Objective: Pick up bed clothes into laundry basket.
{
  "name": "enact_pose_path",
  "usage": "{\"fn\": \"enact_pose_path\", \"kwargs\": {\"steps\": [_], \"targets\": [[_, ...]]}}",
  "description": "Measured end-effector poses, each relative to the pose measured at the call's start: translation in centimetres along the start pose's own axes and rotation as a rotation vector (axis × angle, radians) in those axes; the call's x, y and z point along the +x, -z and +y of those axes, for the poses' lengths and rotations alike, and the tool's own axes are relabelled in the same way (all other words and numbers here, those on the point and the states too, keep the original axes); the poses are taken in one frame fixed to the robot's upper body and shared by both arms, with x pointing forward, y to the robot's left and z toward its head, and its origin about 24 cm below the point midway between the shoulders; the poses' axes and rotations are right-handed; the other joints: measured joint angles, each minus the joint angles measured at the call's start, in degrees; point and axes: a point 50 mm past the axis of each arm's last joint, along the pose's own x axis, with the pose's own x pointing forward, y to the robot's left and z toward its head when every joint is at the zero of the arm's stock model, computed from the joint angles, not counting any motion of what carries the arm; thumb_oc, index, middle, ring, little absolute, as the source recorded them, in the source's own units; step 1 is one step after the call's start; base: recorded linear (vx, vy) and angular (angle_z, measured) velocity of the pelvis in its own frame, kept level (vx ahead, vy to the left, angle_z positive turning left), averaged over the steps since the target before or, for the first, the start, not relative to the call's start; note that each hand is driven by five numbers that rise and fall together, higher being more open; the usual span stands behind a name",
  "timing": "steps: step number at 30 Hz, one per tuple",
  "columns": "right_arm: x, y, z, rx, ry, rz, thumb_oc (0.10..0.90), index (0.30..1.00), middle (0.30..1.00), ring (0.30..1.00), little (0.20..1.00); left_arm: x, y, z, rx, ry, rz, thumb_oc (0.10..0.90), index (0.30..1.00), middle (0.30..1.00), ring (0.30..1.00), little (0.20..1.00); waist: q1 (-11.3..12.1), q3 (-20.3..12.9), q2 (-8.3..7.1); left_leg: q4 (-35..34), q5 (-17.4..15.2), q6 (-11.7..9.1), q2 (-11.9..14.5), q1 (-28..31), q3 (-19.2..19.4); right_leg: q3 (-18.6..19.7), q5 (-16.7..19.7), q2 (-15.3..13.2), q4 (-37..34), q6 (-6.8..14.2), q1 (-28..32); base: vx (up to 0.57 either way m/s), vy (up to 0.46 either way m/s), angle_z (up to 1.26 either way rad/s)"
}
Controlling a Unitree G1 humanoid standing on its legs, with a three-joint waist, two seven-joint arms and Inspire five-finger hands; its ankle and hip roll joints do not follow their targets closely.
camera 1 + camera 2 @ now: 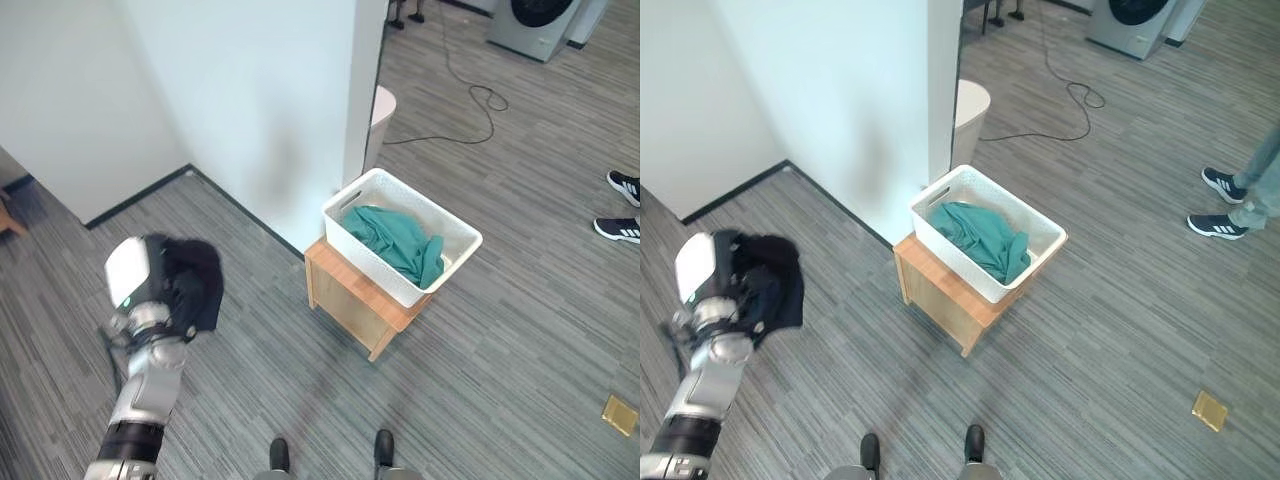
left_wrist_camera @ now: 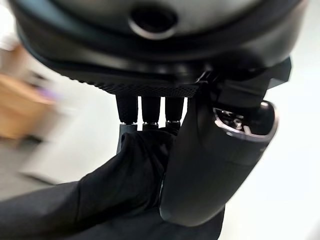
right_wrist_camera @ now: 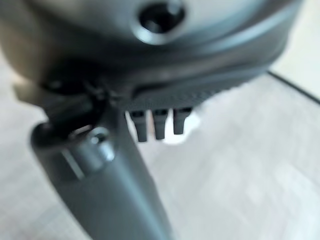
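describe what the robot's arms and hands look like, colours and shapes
The left arm is silver-grey and tube-shaped, with black bands near the elbow and a white rounded wrist housing. The left hand is dark, with a smooth, glossy thumb and ridged black fingers. The right hand looks the same: dark body, thick greyish thumb, short black fingers.

No text, label, number or sign can be read anywhere in these views. The white laundry basket (image 1: pixel 402 235) shows no legible marking.

We note the left hand (image 1: pixel 165 290): dark casing, white rounded cover, silver-grey ribbed forearm, black wrist band. Right hand (image 3: pixel 107 175): dark grey thumb, one screw, short black fingers (image 3: pixel 159 124).
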Motion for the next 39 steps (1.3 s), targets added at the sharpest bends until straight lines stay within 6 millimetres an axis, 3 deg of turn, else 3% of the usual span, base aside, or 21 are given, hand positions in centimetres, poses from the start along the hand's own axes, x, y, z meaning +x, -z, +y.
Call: {"fn": "enact_pose_path", "kwargs": {"steps": [2,5,10,12,15,18,20,22,27,35,39], "targets": [[0.0,1.1,0.5,0.023,-0.031,0.047,0.8,0.9,0.9,0.9,0.9,1.4,-3.9,-0.8,-0.075,0.062,-0.151,0.4,0.3,0.3,0.3,0.3,-1.3,-1.1,0.75,0.0,0.0,0.0,-0.1,-0.1,0.3,0.0,0.1,-0.1,0.1,0.2,-0.1,0.04,0.024,-0.12],[0.0,1.1,0.1,0.002,-0.02,0.032,0.8,0.9,0.9,0.9,0.9,2.0,-7.3,-1.7,-0.137,0.142,-0.28,0.4,0.3,0.3,0.3,0.3,-3.5,-2.5,1.38,0.0,-0.1,0.4,0.1,0.4,0.6,0.0,0.4,0.1,-0.2,-0.2,-0.1,0.02,0.008,-0.07],[0.0,-2.1,-0.8,0.001,0.001,-0.066,0.8,0.9,0.9,0.9,0.9,2.7,-10.7,-2.9,-0.159,0.24,-0.391,0.4,0.3,0.3,0.3,0.3,-6.0,-3.6,3.22,0.3,0.3,0.5,0.1,1.1,1.3,0.6,0.8,0.4,-0.2,-0.6,0.0,0.01,0.011,-0.08],[-0.2,-3.9,-0.7,-0.025,0.0,-0.131,0.8,0.9,0.9,0.9,0.9,3.9,-11.6,-3.3,-0.121,0.253,-0.399,0.4,0.3,0.3,0.3,0.3,-6.1,-3.8,3.5,0.3,0.3,0.5,0.1,1.3,1.6,1.3,0.8,0.5,-0.2,-0.6,-0.1,0.01,0.0,-0.12],[-0.4,-5.2,-0.5,-0.051,-0.014,-0.191,0.8,0.9,0.9,0.9,0.9,6.6,-12.7,-3.5,0.01,0.254,-0.388,0.4,0.3,0.3,0.3,0.3,-6.7,-3.8,3.53,0.3,0.3,0.5,0.2,1.3,1.9,1.5,0.8,0.7,-0.2,-0.5,-0.2,0.01,-0.003,-0.06],[-0.5,-5.5,-0.5,-0.051,-0.02,-0.202,0.8,0.9,0.9,0.9,0.9,10.0,-13.2,-1.8,0.213,0.191,-0.345,0.4,0.3,0.3,0.3,0.3,-7.2,-3.6,3.22,0.3,0.0,0.4,0.1,0.7,2.8,2.6,0.6,0.8,0.2,-0.2,-1.5,0.0,0.0,-0.15],[-0.5,-5.5,-0.5,-0.053,-0.018,-0.201,0.8,0.9,0.9,0.9,0.9,11.6,-12.8,0.6,0.269,0.11,-0.298,0.4,0.3,0.3,0.3,0.3,-8.2,-3.3,2.75,0.3,0.0,0.3,0.1,0.1,3.9,3.3,1.0,0.9,0.2,-0.4,-2.8,0.01,-0.006,-0.26],[-0.3,-4.3,-0.4,-0.075,-0.021,-0.171,0.8,0.9,0.9,0.9,0.9,12.5,-13.3,1.8,0.286,0.075,-0.286,0.4,0.3,0.3,0.3,0.3,-9.2,-2.7,1.84,0.3,0.0,0.3,0.2,-0.1,4.0,3.3,1.1,1.1,0.2,-0.5,-3.0,0.0,-0.003,-0.07],[-0.1,-2.7,-0.3,-0.078,-0.024,-0.127,0.8,0.9,0.9,0.9,0.9,12.9,-14.0,2.6,0.298,0.05,-0.298,0.4,0.3,0.3,0.3,0.3,-9.9,-1.7,0.07,0.3,-0.1,0.3,0.3,-0.2,4.5,3.5,1.2,1.3,0.2,-0.7,-3.5,0.02,0.003,-0.04],[-0.2,-3.2,0.1,-0.059,-0.037,-0.147,0.8,0.9,0.9,0.9,0.9,12.8,-14.0,2.4,0.175,0.076,-0.265,0.4,0.3,0.3,0.3,0.3,-9.4,-1.3,-0.85,0.3,-0.3,0.4,0.2,-0.1,5.6,4.7,1.3,1.3,0.2,-0.7,-3.9,0.03,0.009,-0.08],[-0.4,-4.8,-0.2,-0.052,-0.031,-0.181,0.8,0.9,0.9,0.9,0.9,11.9,-15.8,-0.3,0.045,0.147,-0.273,0.4,0.3,0.3,0.3,0.3,-9.2,-1.2,-0.95,0.3,-0.4,0.4,0.1,-0.1,5.4,4.6,1.2,1.1,0.2,-0.7,-3.8,0.03,-0.011,0.02]]}}
